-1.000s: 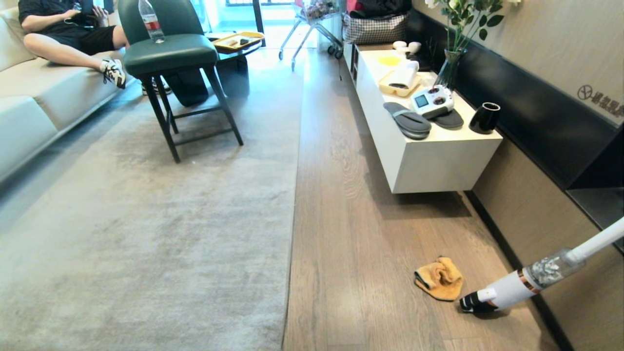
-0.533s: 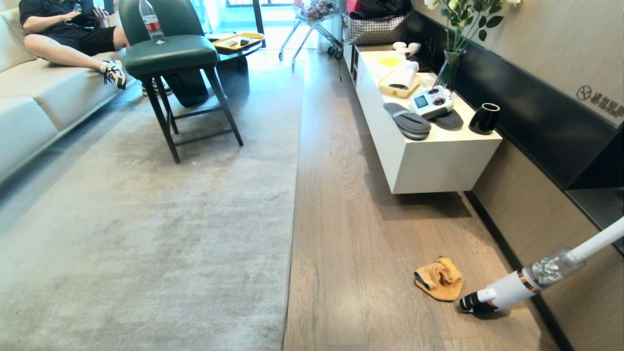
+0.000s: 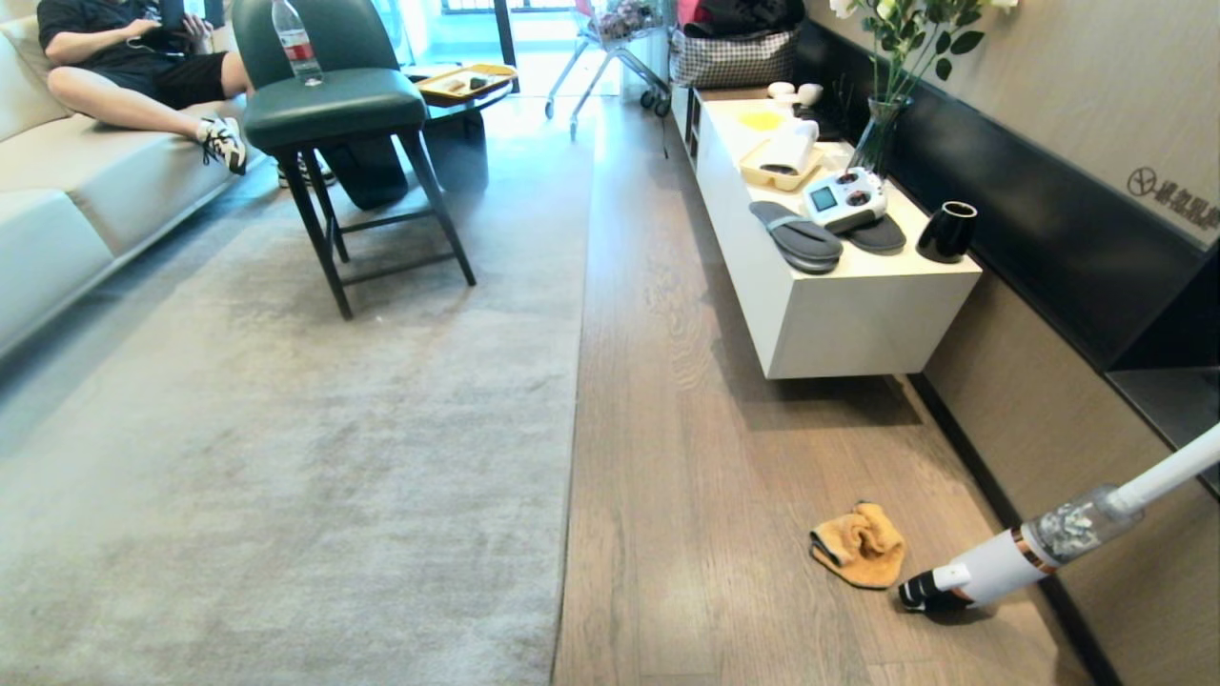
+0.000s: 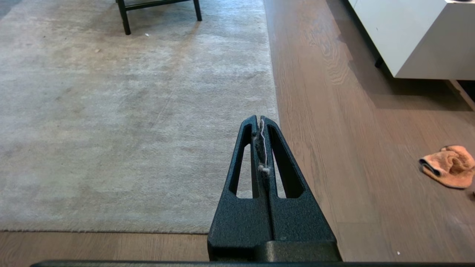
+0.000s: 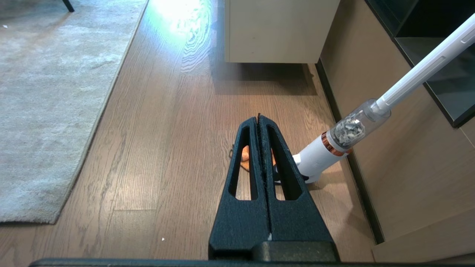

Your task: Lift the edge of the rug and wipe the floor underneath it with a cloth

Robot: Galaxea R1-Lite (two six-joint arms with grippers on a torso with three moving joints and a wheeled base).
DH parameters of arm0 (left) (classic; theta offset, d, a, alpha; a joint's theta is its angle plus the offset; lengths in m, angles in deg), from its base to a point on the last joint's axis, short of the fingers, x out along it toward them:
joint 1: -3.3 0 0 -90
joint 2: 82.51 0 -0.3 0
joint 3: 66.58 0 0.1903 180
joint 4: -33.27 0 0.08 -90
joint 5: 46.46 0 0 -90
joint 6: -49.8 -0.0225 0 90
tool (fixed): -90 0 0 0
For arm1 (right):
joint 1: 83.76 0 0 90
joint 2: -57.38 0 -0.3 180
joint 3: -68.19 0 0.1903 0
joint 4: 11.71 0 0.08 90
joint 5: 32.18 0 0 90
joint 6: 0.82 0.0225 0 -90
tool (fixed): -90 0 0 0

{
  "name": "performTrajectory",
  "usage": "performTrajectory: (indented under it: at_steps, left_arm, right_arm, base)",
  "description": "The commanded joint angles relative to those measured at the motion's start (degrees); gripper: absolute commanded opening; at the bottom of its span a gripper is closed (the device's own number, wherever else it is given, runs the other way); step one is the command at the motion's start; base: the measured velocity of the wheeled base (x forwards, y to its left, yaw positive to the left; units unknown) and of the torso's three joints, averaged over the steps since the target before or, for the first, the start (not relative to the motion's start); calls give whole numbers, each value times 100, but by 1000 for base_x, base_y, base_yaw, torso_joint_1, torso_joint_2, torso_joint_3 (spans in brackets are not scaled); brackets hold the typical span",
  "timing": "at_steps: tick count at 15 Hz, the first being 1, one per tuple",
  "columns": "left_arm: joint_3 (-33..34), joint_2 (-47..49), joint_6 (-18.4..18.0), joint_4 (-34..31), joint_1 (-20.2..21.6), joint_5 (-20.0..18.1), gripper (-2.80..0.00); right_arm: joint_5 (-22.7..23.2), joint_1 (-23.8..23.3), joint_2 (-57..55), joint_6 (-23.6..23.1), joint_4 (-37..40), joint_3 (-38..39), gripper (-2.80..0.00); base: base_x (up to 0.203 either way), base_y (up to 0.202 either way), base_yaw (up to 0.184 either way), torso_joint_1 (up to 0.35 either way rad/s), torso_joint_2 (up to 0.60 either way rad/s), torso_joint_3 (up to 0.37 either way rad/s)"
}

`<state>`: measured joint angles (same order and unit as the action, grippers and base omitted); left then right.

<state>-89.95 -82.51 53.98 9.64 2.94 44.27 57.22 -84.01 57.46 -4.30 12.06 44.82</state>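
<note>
Nothing has changed across the last second: the head view is the same throughout, and neither arm shows in it. That reads as the task not having begun, with every step left to do.

The rug edge [image 3: 576, 381], the straight border of a very large pale grey short-pile rug, runs from the top centre of the head view down to the bottom centre and lies flat on the brown-grey wood-grain plank floor [image 3: 686, 495]. In the left wrist view its square corner sits at the lower centre, partly behind the left claw [image 4: 261, 120], whose black fingers are pressed together with a strand of pale lint caught between them and nothing else held.

A crumpled orange cloth [image 3: 859, 545] lies on the planks at the lower right of the head view, well apart from the rug and just beside the black head of a white stick vacuum cleaner [image 3: 1001, 564] that leans toward the wall. The right claw [image 5: 258, 119] is likewise closed and empty, and in its own view it hangs above that cloth, hiding most of it.

The likely opening move is for the right arm to fetch the cloth while the left goes to the rug corner.
</note>
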Motion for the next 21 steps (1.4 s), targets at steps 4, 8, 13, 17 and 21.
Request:
performTrajectory:
  at_steps: [4, 8, 13, 17, 21]
  left_arm:
    - [0, 0, 4, 0, 0, -1, -280]
    - [0, 0, 4, 0, 0, -3, -280]
    - [0, 0, 4, 0, 0, 6, -280]
    - [0, 0, 4, 0, 0, 6, -280]
    - [0, 0, 4, 0, 0, 6, -280]
  right_arm:
    - [-2, -2, -7, -4, -5, 0, -280]
    - [-2, -2, -7, 5, 4, 0, -280]
    - [-11, -2, -7, 155, -5, 0, -280]
    - [-19, -1, -7, 234, -5, 0, -280]
    - [-28, 7, -7, 234, -5, 0, -280]
  base:
    - [0, 0, 0, 0, 0, 0]
    - [0, 0, 0, 0, 0, 0]
    - [0, 0, 0, -24, -93, -136]
    - [0, 0, 0, -39, -383, -430]
    - [0, 0, 0, 11, -434, -422]
